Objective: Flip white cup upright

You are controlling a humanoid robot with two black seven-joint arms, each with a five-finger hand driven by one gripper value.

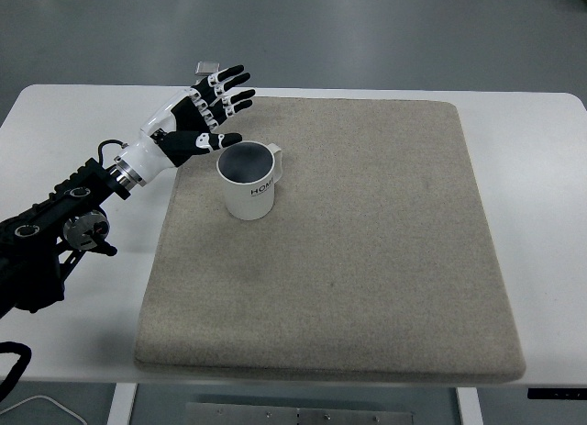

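I look down steeply on a white tabletop (64, 113) that carries a large square beige mat (367, 260). The mat covers most of the surface, and bare white shows along the left, right and far sides.

A white cup (249, 183) stands upright on the mat, toward its far left part. Its open mouth faces up, and the inside looks dark grey. A small handle sticks out on the cup's far right side. Dark lettering runs across the cup's near wall; it is too small to read with certainty.

My left arm (64, 214) enters from the left edge, black and jointed, and crosses the bare tabletop toward the mat's far left corner. My left robot hand (204, 113) has a black palm and black fingertips. Its fingers (231, 76) are spread and extended, pointing right, and they pinch nothing. The hand hovers just beside the cup, to its far left. The thumb tip lies close to the cup's rim; I cannot tell whether it touches.

Grey floor (293, 30) shows beyond the tabletop's far side.
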